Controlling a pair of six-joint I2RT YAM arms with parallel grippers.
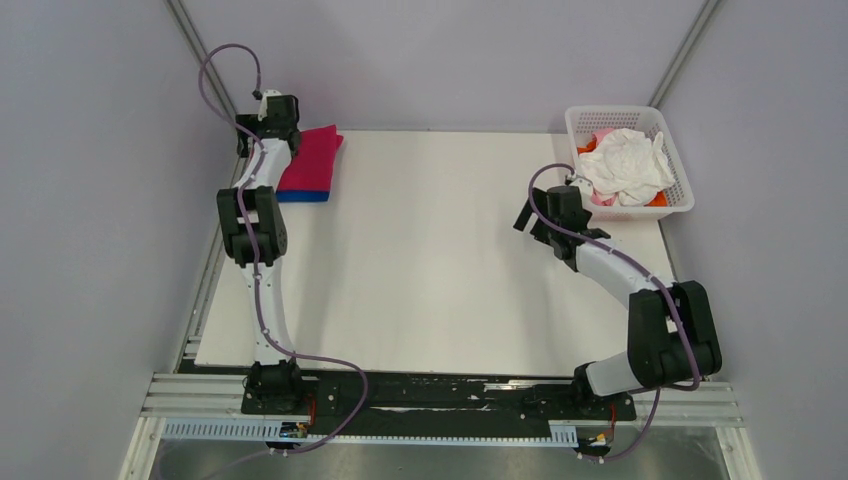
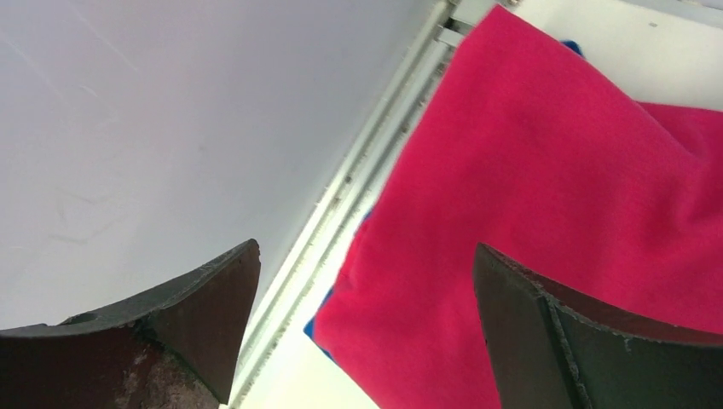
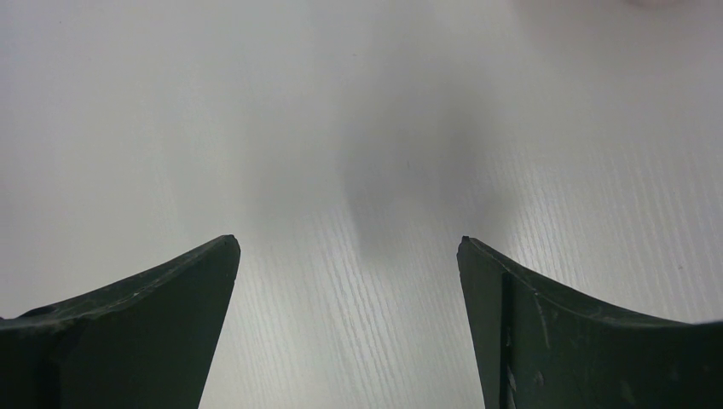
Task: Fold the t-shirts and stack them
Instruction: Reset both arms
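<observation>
Left gripper (image 2: 367, 249), on its wrist camera, has both fingers spread wide and empty over the folded magenta-pink t-shirt (image 2: 554, 196), which lies on a royal blue t-shirt (image 2: 315, 328) beside the metal rail (image 2: 375, 162). On the right wrist camera I see the right gripper (image 3: 349, 243) likewise spread and empty above the white table (image 3: 358, 102). From the top camera I see that two-shirt stack at the far left corner, and a white t-shirt (image 1: 628, 160), pale pink t-shirt (image 1: 603, 199) and orange t-shirt (image 1: 657, 200) crumpled in the basket (image 1: 615, 112) at the far right.
</observation>
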